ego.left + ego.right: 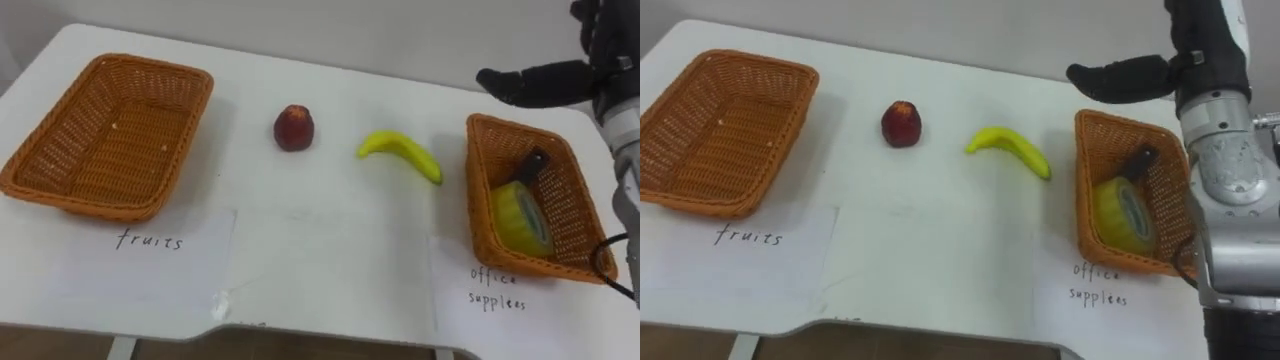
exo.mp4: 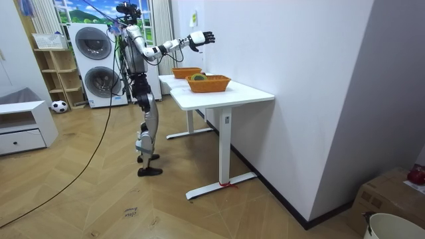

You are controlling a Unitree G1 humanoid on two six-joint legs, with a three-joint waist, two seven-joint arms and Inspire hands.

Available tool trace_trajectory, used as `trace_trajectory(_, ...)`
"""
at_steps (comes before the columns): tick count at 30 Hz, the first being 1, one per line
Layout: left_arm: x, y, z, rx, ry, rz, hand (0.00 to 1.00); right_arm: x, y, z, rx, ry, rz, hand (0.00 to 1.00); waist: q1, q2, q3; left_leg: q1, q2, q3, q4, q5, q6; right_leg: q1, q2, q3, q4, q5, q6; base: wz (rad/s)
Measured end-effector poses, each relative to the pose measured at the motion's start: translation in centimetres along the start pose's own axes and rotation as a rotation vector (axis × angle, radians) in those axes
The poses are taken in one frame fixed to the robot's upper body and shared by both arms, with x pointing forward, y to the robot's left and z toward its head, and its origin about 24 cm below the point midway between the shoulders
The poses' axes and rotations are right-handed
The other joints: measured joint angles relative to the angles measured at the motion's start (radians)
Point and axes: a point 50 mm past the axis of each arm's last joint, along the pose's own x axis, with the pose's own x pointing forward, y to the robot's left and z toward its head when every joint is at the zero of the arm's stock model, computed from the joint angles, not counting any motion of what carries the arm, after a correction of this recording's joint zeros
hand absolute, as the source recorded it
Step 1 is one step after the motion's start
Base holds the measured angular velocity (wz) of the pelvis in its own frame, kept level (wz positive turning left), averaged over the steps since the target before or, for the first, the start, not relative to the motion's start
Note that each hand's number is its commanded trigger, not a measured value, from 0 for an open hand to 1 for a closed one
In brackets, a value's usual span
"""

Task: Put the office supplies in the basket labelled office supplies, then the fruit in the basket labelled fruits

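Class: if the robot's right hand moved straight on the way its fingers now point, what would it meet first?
Likely the white wall beyond the table. The open right hand is raised above the office basket, so it should pass over everything; depth is uncertain.

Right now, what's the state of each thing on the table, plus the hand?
fruits basket: no fruit in it.
office supplies basket: holds a yellow tape roll and a small dark item.
apple: loose between the baskets, unsorted.
banana: loose beside the office supplies basket, unsorted.
right hand: open, raised above the office supplies basket, holding nothing.
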Motion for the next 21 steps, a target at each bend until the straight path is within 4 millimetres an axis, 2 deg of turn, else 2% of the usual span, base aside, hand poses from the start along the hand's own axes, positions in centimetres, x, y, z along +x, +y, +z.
trace_trajectory(2, 0.0, 0.2, -0.3, 0.004, 0.006, 0.005, 0.0, 0.3, 0.1, 0.3, -0.014, -0.009, 0.022, 0.0, 0.008, -0.005, 0.0033, -0.004, -0.002, -0.012, 0.003, 0.0, 0.0, 0.003, -0.002, -0.012, -0.001, 0.0, 0.0, 0.16)
trace_trajectory(4, 0.0, 0.4, -0.4, 0.008, 0.01, 0.009, 0.0, 0.9, 0.6, 0.4, -0.026, -0.008, 0.047, 0.0, 0.024, -0.012, 0.0115, -0.003, -0.003, -0.017, 0.005, 0.0, 0.0, 0.008, -0.002, -0.015, -0.002, 0.0, 0.0, 0.12)
trace_trajectory(6, 0.0, 0.5, -0.5, 0.009, 0.013, 0.011, 0.0, 1.2, 1.2, 0.3, -0.031, -0.001, 0.079, 0.0, 0.031, -0.015, 0.0152, -0.005, -0.003, -0.022, 0.005, 0.0, 0.0, 0.008, -0.002, -0.02, -0.003, 0.0, 0.0, 0.07)
trace_trajectory(12, 0.0, 0.8, -1.0, 0.015, 0.024, 0.017, 0.0, 1.5, 1.8, -0.2, -0.03, 0.023, 0.123, 0.0, 0.037, -0.017, 0.0147, -0.012, -0.003, -0.044, 0.005, 0.0, 0.0, 0.009, -0.002, -0.038, -0.003, 0.0, 0.0, 0.11)
trace_trajectory(14, 0.0, 0.9, -1.1, 0.012, 0.031, 0.019, 0.0, 1.5, 1.8, -0.2, -0.033, 0.023, 0.13, 0.0, 0.039, -0.021, 0.0119, -0.012, -0.003, -0.045, 0.004, 0.0, 0.0, 0.009, -0.001, -0.037, -0.003, 0.0, 0.0, 0.04)
trace_trajectory(18, 0.1, 1.2, -1.1, 0.06, 0.023, 0.027, 0.0, 1.5, 1.7, -1.0, -0.045, 0.059, 0.128, 0.0, 0.066, -0.028, 0.0081, -0.013, -0.003, -0.045, 0.005, 0.0, 0.0, 0.009, -0.001, -0.04, -0.003, 0.0, 0.0, 0.0)
trace_trajectory(21, 0.2, 1.7, -1.0, 0.084, 0.017, 0.025, 0.0, 1.5, 1.8, -1.9, -0.051, 0.096, 0.139, 0.0, 0.077, -0.038, 0.0113, -0.018, -0.004, -0.051, 0.008, 0.0, 0.0, 0.009, -0.002, -0.041, -0.004, 0.0, 0.0, 0.04)
